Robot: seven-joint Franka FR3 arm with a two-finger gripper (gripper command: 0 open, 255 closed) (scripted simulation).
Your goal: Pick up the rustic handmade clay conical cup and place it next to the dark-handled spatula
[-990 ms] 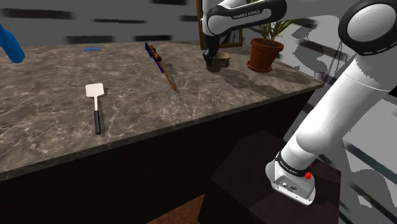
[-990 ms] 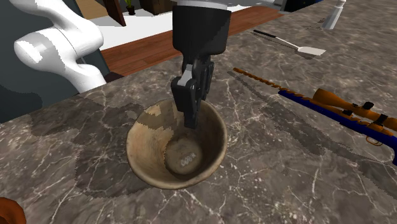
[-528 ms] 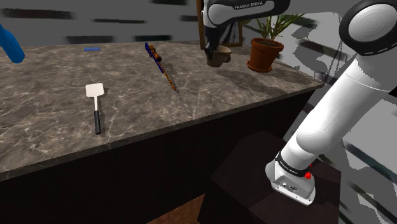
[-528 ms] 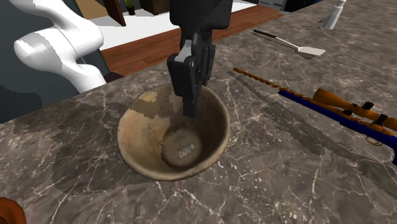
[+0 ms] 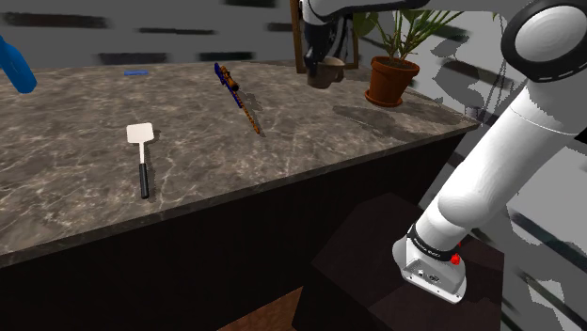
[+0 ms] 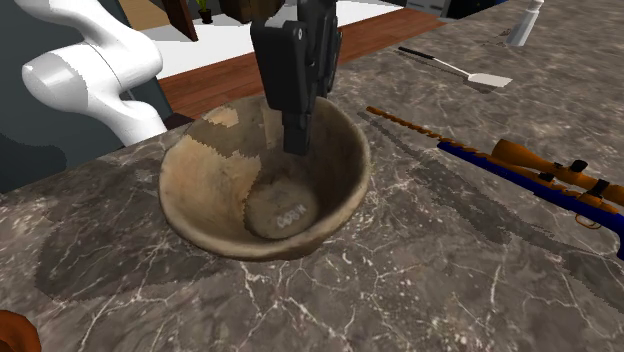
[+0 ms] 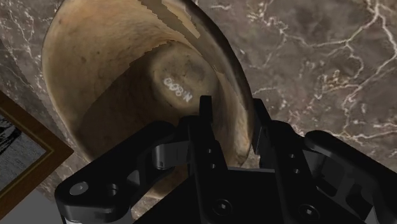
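Note:
The brown clay conical cup (image 5: pixel 328 73) hangs above the marble counter (image 5: pixel 75 202) at its far right, its shadow beneath it. My gripper (image 5: pixel 318 60) is shut on the cup's rim, one finger inside the wall and one outside. From the second exterior view the cup (image 6: pixel 210 190) appears wide and tilted under the gripper (image 6: pixel 296 140). In the wrist view the fingers (image 7: pixel 207 124) clasp the cup's wall (image 7: pixel 114 70). The spatula (image 5: pixel 141 157), with a white blade and dark handle, lies flat far off toward the shoulder view's left; it is also the spatula (image 6: pixel 455 68).
A toy rifle (image 5: pixel 240 99) with blue and orange parts lies between cup and spatula, seen too as the rifle (image 6: pixel 540 175). A potted plant (image 5: pixel 390 75) stands just right of the cup. A blue object (image 5: pixel 14 66) sits at the far left. The counter's front edge drops off.
The gripper has risen with the cup in it. The cup has left the counter and now hangs higher, with its shadow spread out below.

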